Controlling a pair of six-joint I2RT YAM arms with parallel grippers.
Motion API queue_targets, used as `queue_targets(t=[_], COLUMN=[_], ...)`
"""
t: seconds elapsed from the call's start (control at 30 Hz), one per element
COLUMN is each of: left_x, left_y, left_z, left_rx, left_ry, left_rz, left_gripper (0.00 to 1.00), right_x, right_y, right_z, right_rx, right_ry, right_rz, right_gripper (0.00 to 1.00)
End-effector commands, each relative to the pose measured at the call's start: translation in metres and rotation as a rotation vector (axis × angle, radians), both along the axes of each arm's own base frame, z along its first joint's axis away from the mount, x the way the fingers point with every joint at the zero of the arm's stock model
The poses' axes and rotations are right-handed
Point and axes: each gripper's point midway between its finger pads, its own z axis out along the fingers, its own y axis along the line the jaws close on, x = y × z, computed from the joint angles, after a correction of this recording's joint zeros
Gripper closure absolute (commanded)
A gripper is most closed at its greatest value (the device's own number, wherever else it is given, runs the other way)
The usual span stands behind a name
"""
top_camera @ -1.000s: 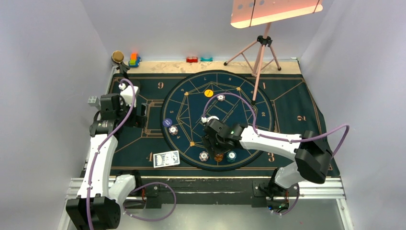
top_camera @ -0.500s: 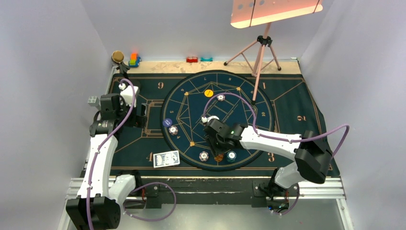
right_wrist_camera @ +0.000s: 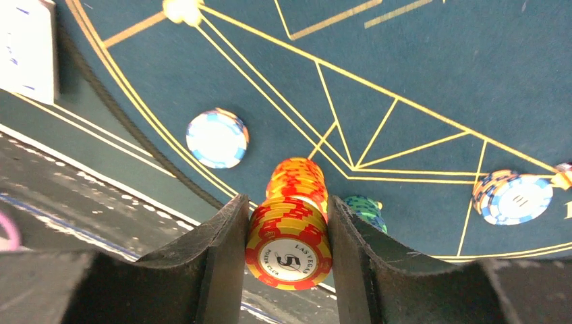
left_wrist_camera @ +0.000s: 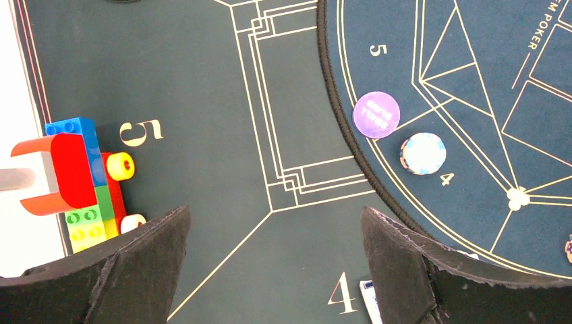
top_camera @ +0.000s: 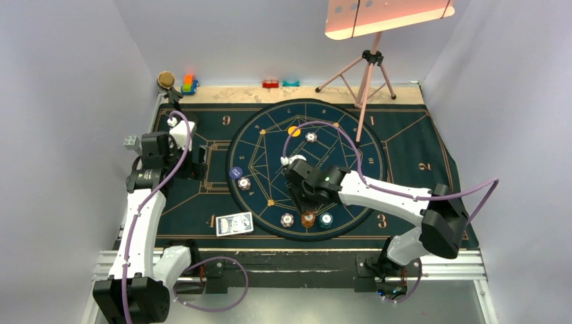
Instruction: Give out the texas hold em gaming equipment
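Right claw clamped on orange chips, above an orange stack near the round mat's near edge, between a white chip and a teal chip; bare mat lies beyond. Cards lie off the round mat, leftward. Left claw spread wide, empty, beside toy blocks. Against the earlier frame, the right claw has narrowed and shifted, uncovering the stack.

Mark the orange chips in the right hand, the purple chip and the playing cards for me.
orange chips (right_wrist_camera: 289, 260): right wrist view, printed face of the held stack.
purple chip (left_wrist_camera: 376, 115): left wrist view, centre of its face.
playing cards (top_camera: 235, 223): top external view, middle of the patterned back.
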Motion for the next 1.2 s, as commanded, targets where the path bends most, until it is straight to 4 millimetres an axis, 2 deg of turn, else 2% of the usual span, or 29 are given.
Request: queue_targets(t=[0.0, 0.1, 0.2, 0.27, 0.47, 0.53, 0.57, 0.67, 0.77, 0.87, 1.17], left_x=[0.001, 0.001, 0.001, 0.001, 0.001, 0.001, 0.001, 0.001, 0.001, 0.002, 0.002], left_y=[0.002, 0.001, 0.001, 0.001, 0.002, 0.002, 0.002, 0.002, 0.001, 0.000, -0.001], left_z=[0.005, 0.005, 0.004, 0.005, 0.005, 0.005, 0.004, 0.004, 0.004, 0.004, 0.005], left_rx=[0.009, 0.007, 0.007, 0.007, 0.007, 0.008, 0.008, 0.006, 0.002, -0.001, -0.007], left_ry=[-0.030, -0.030, -0.029, -0.031, -0.030, -0.031, -0.030, -0.028, -0.029, -0.029, -0.031], left_rz=[-0.005, -0.005, -0.005, -0.005, 0.000, 0.000, -0.001, 0.001, -0.004, -0.005, -0.012], left_gripper=[0.00, 0.00, 0.00, 0.00, 0.00, 0.00, 0.00, 0.00, 0.00, 0.00, 0.00], right_x=[0.018, 0.029, 0.049, 0.068, 0.134, 0.154, 0.166, 0.187, 0.194, 0.194, 0.190], right_y=[0.016, 0.028, 0.051, 0.071, 0.138, 0.152, 0.161, 0.171, 0.179, 0.185, 0.193], right_z=[0.043, 0.051, 0.056, 0.049, 0.055, 0.045, 0.047, 0.026, 0.003, -0.012, -0.039], right_rx=[0.042, 0.048, 0.055, 0.041, 0.085, 0.086, 0.104, 0.113, 0.126, 0.138, 0.151], right_ry=[-0.090, -0.117, -0.138, -0.134, -0.149, -0.149, -0.162, -0.143, -0.114, -0.090, -0.045], right_rz=[0.022, 0.034, 0.052, 0.058, 0.062, 0.054, 0.047, 0.027, 0.020, 0.022, 0.016], right_gripper=[0.71, 0.72, 0.72, 0.73, 0.75, 0.75, 0.75, 0.75, 0.75, 0.76, 0.74])
